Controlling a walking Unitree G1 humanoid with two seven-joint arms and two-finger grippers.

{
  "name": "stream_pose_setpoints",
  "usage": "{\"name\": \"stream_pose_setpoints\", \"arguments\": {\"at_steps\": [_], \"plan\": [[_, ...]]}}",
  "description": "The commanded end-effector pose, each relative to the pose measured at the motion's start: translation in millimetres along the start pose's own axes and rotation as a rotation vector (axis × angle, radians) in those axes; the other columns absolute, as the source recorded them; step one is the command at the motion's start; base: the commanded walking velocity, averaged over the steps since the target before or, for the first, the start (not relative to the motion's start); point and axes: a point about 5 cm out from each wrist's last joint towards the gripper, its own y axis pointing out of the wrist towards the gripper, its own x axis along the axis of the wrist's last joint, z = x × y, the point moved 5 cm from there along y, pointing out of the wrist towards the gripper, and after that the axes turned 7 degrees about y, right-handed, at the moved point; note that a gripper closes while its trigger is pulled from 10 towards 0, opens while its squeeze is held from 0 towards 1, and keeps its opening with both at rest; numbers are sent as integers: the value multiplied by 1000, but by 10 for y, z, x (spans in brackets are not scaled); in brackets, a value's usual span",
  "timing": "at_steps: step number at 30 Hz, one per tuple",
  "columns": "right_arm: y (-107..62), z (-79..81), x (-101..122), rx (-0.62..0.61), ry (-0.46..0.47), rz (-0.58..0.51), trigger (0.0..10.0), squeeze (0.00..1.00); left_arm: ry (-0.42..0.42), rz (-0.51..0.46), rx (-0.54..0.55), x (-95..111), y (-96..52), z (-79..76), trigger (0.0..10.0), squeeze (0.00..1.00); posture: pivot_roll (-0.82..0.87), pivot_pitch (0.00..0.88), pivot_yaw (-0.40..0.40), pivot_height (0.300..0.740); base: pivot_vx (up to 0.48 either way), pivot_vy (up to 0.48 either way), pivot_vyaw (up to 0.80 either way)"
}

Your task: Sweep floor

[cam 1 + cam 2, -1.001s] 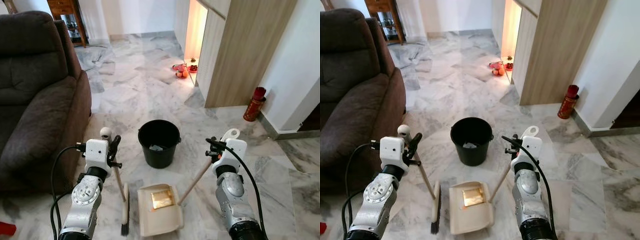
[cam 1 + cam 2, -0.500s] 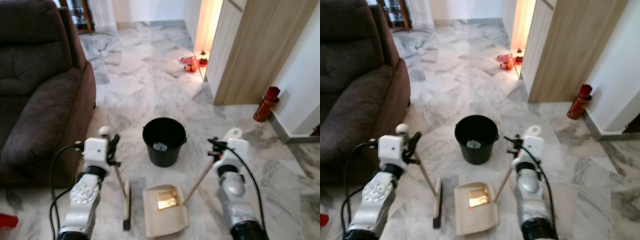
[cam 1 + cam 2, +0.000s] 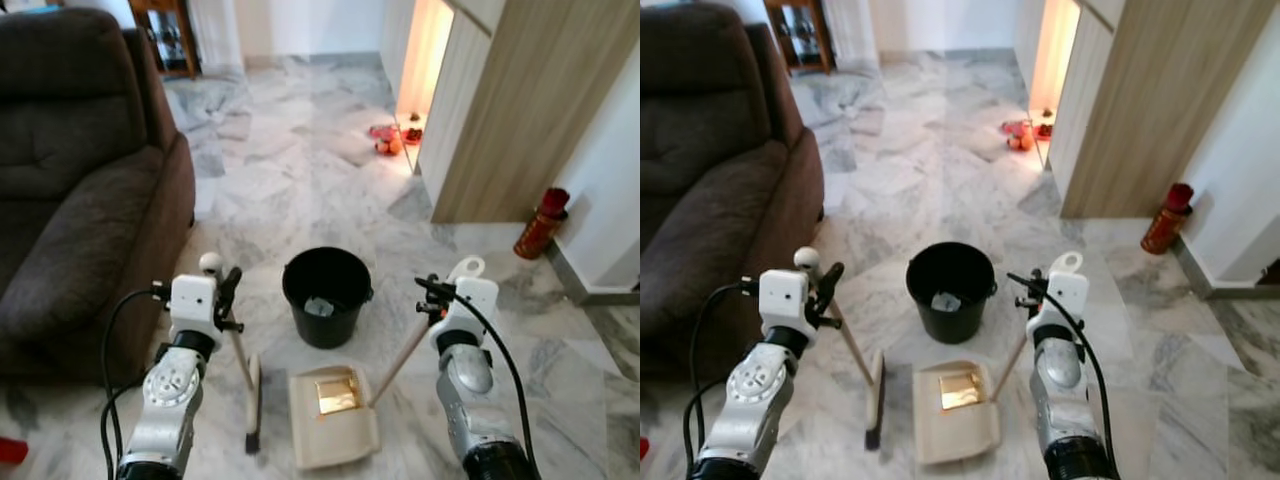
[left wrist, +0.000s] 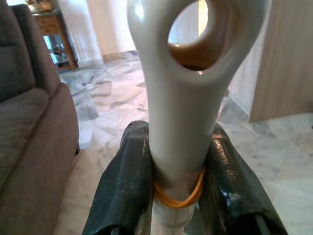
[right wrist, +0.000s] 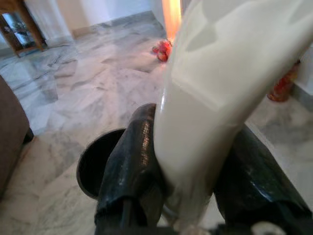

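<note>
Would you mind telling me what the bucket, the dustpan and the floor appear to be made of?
The bucket looks like black plastic, smooth with a dull sheen. The dustpan seems to be cream plastic, matte and moulded in one piece. The floor looks like polished marble or marble-look tile: grey veining, visible joints, glossy reflections.

Ahead, the black bucket (image 3: 326, 297) blocks the middle — dustpan (image 3: 336, 415) and broom (image 3: 251, 400) crowd the near floor. The sofa (image 3: 85, 190) walls off the left. Open marble floor (image 3: 290, 170) lies far, past the bucket.
</note>
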Motion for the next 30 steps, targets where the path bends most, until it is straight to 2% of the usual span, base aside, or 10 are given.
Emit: {"name": "stream_pose_setpoints", "arguments": {"at_steps": [1,15,22,30], "plan": [[21,59,84,14,14,-33,10000,0,11,-23,7,41,-12,32,10000,0,85,46,25,740,0,0,0],[-30,106,296,66,22,-99,10000,0,15,-17,-2,19,-22,18,10000,0,80,43,29,740,0,0,0],[-96,109,530,88,0,-158,10000,0,20,-17,-5,17,-23,21,10000,0,74,46,32,740,0,0,0],[-319,192,760,141,-24,-190,10000,0,19,-13,-7,6,-30,16,10000,0,68,55,32,740,0,0,0]]}}
